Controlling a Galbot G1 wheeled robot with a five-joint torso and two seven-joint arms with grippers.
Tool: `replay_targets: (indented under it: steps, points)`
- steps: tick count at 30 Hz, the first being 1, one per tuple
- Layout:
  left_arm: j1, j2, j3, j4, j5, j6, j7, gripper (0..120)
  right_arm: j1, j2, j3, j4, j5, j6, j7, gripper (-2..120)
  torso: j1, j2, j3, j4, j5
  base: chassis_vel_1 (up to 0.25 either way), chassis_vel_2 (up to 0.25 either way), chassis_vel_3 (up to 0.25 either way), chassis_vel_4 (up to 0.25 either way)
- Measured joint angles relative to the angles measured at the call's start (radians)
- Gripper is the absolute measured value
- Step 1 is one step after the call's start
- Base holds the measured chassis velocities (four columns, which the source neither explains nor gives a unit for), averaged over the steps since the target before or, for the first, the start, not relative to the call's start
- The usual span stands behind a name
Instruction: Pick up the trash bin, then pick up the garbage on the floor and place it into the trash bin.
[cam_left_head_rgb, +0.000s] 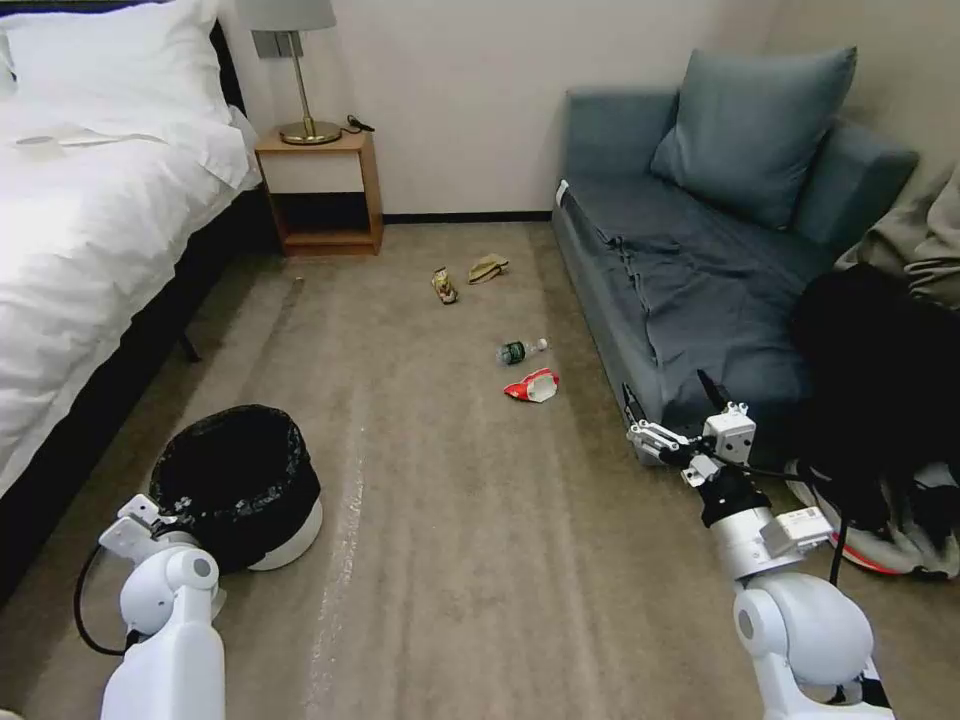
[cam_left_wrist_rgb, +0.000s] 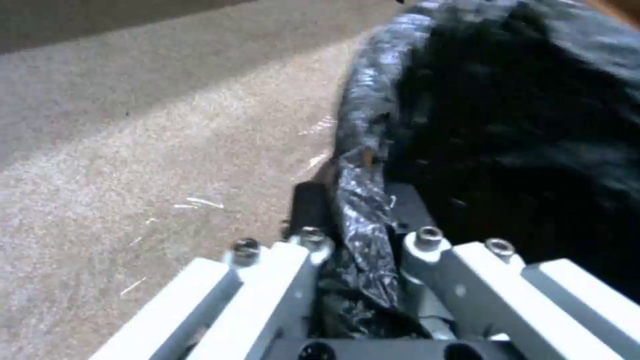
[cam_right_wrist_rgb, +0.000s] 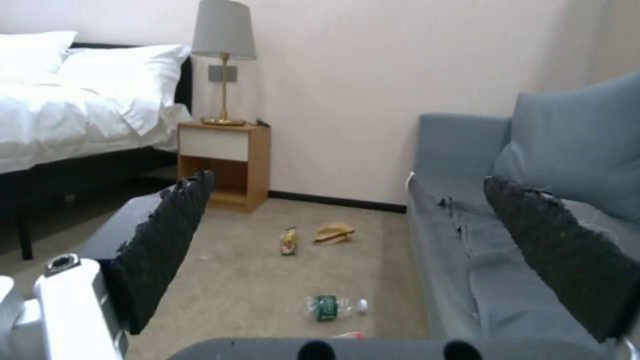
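The trash bin (cam_left_head_rgb: 240, 480), white and lined with a crinkly black bag, stands on the carpet beside the bed. My left gripper (cam_left_head_rgb: 160, 512) is at its near rim. In the left wrist view the left gripper (cam_left_wrist_rgb: 360, 205) is shut on the bag-covered rim of the trash bin (cam_left_wrist_rgb: 507, 125). The garbage lies ahead: a red-and-white wrapper (cam_left_head_rgb: 532, 386), a clear bottle (cam_left_head_rgb: 520, 350), a brown-gold snack wrapper (cam_left_head_rgb: 444, 285) and tan paper (cam_left_head_rgb: 488, 267). My right gripper (cam_left_head_rgb: 660, 440) hangs open by the sofa front, holding nothing. Between its pads (cam_right_wrist_rgb: 167, 235) I see the bottle (cam_right_wrist_rgb: 330, 307).
A white bed (cam_left_head_rgb: 90, 230) runs along the left. A wooden nightstand (cam_left_head_rgb: 320, 190) with a lamp stands at the back wall. A grey-blue sofa (cam_left_head_rgb: 690, 270) lines the right side. A red-soled sneaker (cam_left_head_rgb: 870, 545) lies by my right arm.
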Motion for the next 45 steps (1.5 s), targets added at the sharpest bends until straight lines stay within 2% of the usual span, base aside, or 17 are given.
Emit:
replay_targets:
  steps: [10,12,13,15,16,18,19,21,24,25,26,29,30,32,33,35,45]
  points:
    - [0.035,0.000,0.000,-0.042,0.024,0.009,0.025,5,0.023,0.000,-0.018,-0.019,0.007,-0.001,0.038,100,0.000,0.000,0.000,-0.0003,-0.0017,0.000,0.000,0.000,0.000]
    - [0.061,-0.001,0.001,-0.095,0.048,0.054,0.035,5,0.028,0.000,-0.025,-0.028,0.017,-0.001,0.058,100,0.000,-0.001,0.001,-0.0007,-0.0026,0.000,0.000,0.000,0.000]
    - [0.061,-0.001,0.001,-0.095,0.048,0.054,0.035,5,0.028,0.000,-0.025,-0.028,0.017,-0.001,0.058,100,0.000,-0.001,0.001,-0.0007,-0.0026,0.000,0.000,0.000,0.000]
    - [0.094,-0.002,0.003,-0.182,0.101,0.104,0.056,4,0.033,0.000,-0.036,-0.043,0.031,-0.002,0.078,100,0.000,-0.001,0.001,-0.0009,-0.0021,0.000,0.000,0.000,0.000]
    - [0.094,-0.002,0.003,-0.182,0.101,0.104,0.056,4,0.033,0.000,-0.036,-0.043,0.031,-0.002,0.078,100,0.000,-0.001,0.001,-0.0009,-0.0021,0.000,0.000,0.000,0.000]
    - [0.121,-0.003,0.002,-0.274,0.157,0.139,0.080,4,0.039,0.000,-0.053,-0.061,0.049,0.001,0.099,100,0.000,-0.001,0.000,-0.0005,-0.0007,0.000,0.000,0.000,0.000]
    - [0.121,-0.003,0.002,-0.274,0.157,0.139,0.080,4,0.039,0.000,-0.053,-0.061,0.049,0.001,0.099,100,0.000,-0.001,0.000,-0.0005,-0.0007,0.000,0.000,0.000,0.000]
    - [0.142,-0.003,0.003,-0.373,0.182,0.184,0.099,4,0.044,0.000,-0.069,-0.078,0.068,0.014,0.109,100,0.000,-0.001,0.000,-0.0001,-0.0008,0.000,0.000,0.000,0.000]
    - [0.150,-0.003,0.003,-0.429,0.193,0.204,0.108,4,0.047,0.001,-0.075,-0.088,0.069,0.025,0.114,100,0.000,-0.001,0.000,-0.0005,-0.0005,0.000,0.000,0.000,0.000]
    - [0.157,-0.002,0.005,-0.486,0.204,0.222,0.113,4,0.052,0.001,-0.079,-0.099,0.069,0.040,0.120,100,0.000,-0.001,0.000,-0.0006,-0.0002,0.000,0.000,0.000,0.000]
    - [0.157,-0.002,0.005,-0.486,0.204,0.222,0.113,4,0.052,0.001,-0.079,-0.099,0.069,0.040,0.120,100,0.000,-0.001,0.000,-0.0006,-0.0002,0.000,0.000,0.000,0.000]
    - [0.167,-0.006,0.014,-0.578,0.212,0.238,0.109,4,0.059,0.002,-0.080,-0.117,0.059,0.058,0.124,100,0.000,0.000,0.000,-0.0002,-0.0002,0.000,0.000,0.000,0.000]
    - [0.167,-0.006,0.014,-0.578,0.212,0.238,0.109,4,0.059,0.002,-0.080,-0.117,0.059,0.058,0.124,100,0.000,0.000,0.000,-0.0002,-0.0002,0.000,0.000,0.000,0.000]
    - [0.178,-0.015,0.024,-0.651,0.206,0.259,0.100,4,0.064,0.002,-0.080,-0.128,0.050,0.068,0.127,100,0.000,0.000,0.000,-0.0005,-0.0002,0.000,0.000,0.000,0.000]
    - [0.178,-0.015,0.024,-0.651,0.206,0.259,0.100,4,0.064,0.002,-0.080,-0.128,0.050,0.068,0.127,100,0.000,0.000,0.000,-0.0005,-0.0002,0.000,0.000,0.000,0.000]
    - [0.189,-0.018,0.027,-0.694,0.206,0.268,0.098,4,0.066,0.002,-0.079,-0.140,0.046,0.079,0.128,100,0.000,0.000,0.000,-0.0004,-0.0001,0.000,0.000,0.000,0.000]
    - [0.189,-0.019,0.025,-0.701,0.211,0.265,0.100,4,0.066,0.003,-0.065,-0.159,0.033,0.094,0.106,100,0.000,0.000,0.000,-0.0003,-0.0002,0.000,0.000,0.000,0.000]
